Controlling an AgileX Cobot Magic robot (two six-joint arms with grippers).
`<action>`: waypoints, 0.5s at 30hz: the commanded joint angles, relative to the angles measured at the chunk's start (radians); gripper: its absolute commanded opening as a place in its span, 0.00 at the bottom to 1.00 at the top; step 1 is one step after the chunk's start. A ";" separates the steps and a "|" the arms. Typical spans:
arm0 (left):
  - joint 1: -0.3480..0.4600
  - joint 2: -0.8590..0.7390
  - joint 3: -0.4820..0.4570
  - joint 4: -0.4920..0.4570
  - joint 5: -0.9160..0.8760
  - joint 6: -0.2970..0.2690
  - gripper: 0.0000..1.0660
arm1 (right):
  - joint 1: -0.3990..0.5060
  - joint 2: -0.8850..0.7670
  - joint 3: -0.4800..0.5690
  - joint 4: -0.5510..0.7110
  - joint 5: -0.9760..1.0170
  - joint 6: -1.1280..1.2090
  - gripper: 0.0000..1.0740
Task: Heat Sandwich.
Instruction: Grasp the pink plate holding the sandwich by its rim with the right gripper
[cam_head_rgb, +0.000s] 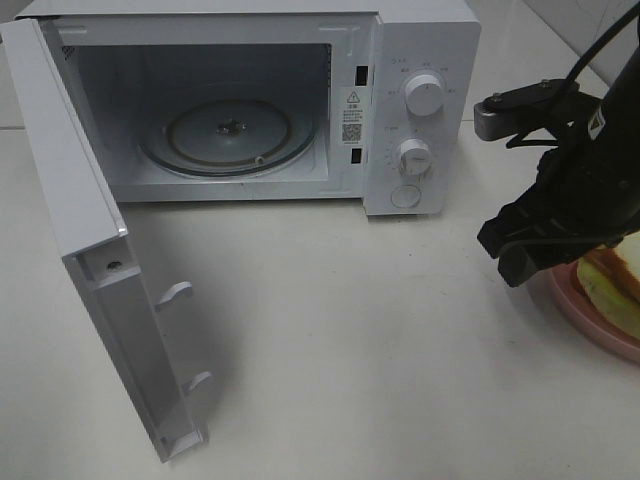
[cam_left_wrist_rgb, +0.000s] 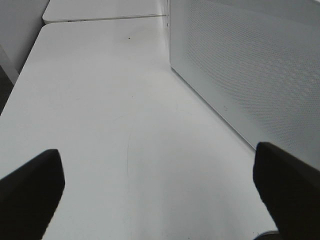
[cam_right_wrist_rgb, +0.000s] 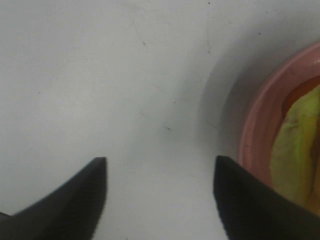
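White table (cam_head_rgb: 340, 370), matte, with faint scuffs. Two things sit directly on it. The white microwave (cam_head_rgb: 425, 60), door (cam_head_rgb: 85, 240) swung open, is well away from the right gripper (cam_right_wrist_rgb: 160, 165) across bare tabletop. The pink plate (cam_head_rgb: 598, 332) is just beside one finger of that gripper, maybe touching. Wrist view too tight to tell.

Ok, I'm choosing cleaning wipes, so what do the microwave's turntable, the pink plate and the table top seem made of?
The turntable looks like clear glass: see-through, with glinting rings. The pink plate could be glazed ceramic or plastic; its smooth rim with a soft sheen leaves that open. The table top looks like white matte laminate, faintly scuffed.
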 joint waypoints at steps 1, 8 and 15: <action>-0.004 -0.027 0.004 0.001 -0.004 -0.003 0.91 | -0.024 -0.008 -0.007 -0.024 0.017 -0.046 0.91; -0.004 -0.027 0.004 0.001 -0.004 -0.003 0.91 | -0.075 -0.005 -0.007 -0.018 0.023 -0.065 0.94; -0.004 -0.027 0.004 0.001 -0.004 -0.003 0.91 | -0.150 0.050 -0.007 -0.011 0.046 -0.019 0.92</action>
